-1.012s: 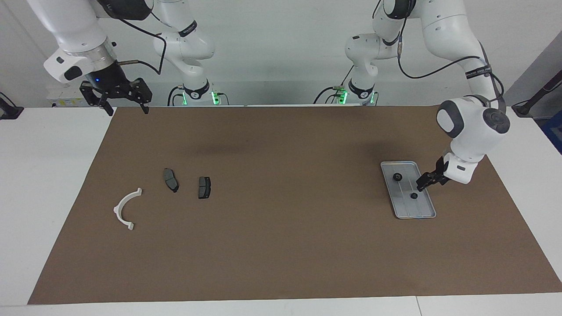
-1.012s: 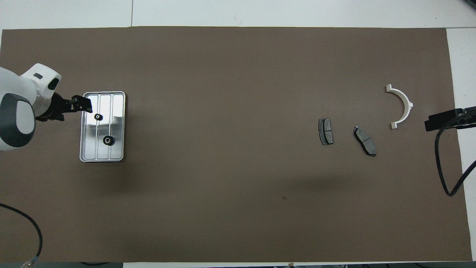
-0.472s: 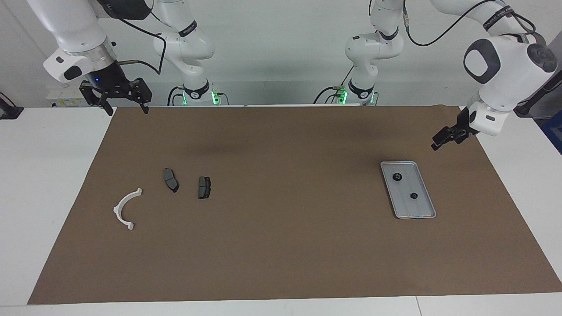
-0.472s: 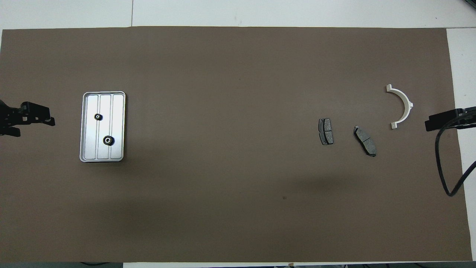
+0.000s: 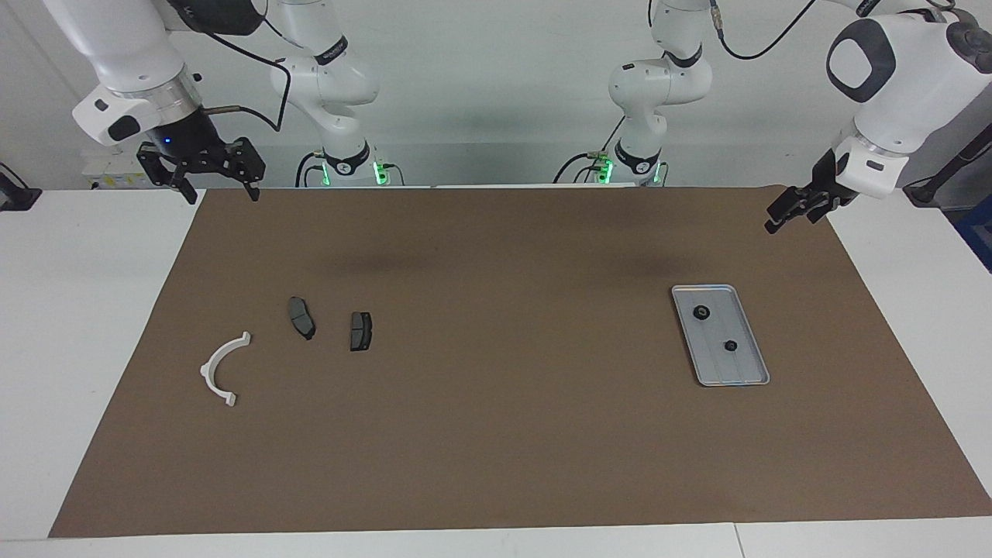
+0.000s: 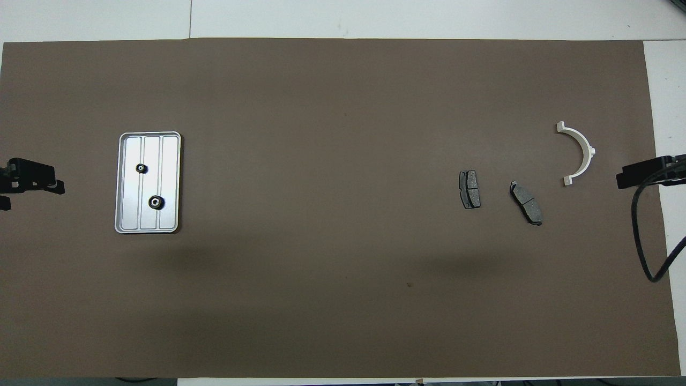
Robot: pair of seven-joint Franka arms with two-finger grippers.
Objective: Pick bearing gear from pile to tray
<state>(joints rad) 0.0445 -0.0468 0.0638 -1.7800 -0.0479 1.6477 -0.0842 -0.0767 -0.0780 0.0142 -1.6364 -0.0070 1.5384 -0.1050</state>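
Overhead view: the tray (image 6: 174, 182) sits at the left of the frame on the brown mat (image 6: 332, 300), a shallow silver-grey rectangle with rounded corners, a raised rim and faint lengthwise ridges. Two small black toothed gears lie in it, apart from each other: the smaller gear (image 6: 141, 168) in the upper part and the larger gear (image 6: 156, 201) just below the middle, each with a pale hole at its centre.

At the right of the frame lie the rest of the parts: a white half-ring bracket (image 6: 580, 151) and two dark grey pad plates (image 6: 470, 189), (image 6: 526, 202), all apart from one another.

In the facing view the left gripper (image 5: 789, 211) hangs at the upper right over the mat's corner, its fingers spread and holding nothing. The right gripper (image 5: 203, 172) hangs at the upper left over the mat's edge, fingers wide apart and empty.
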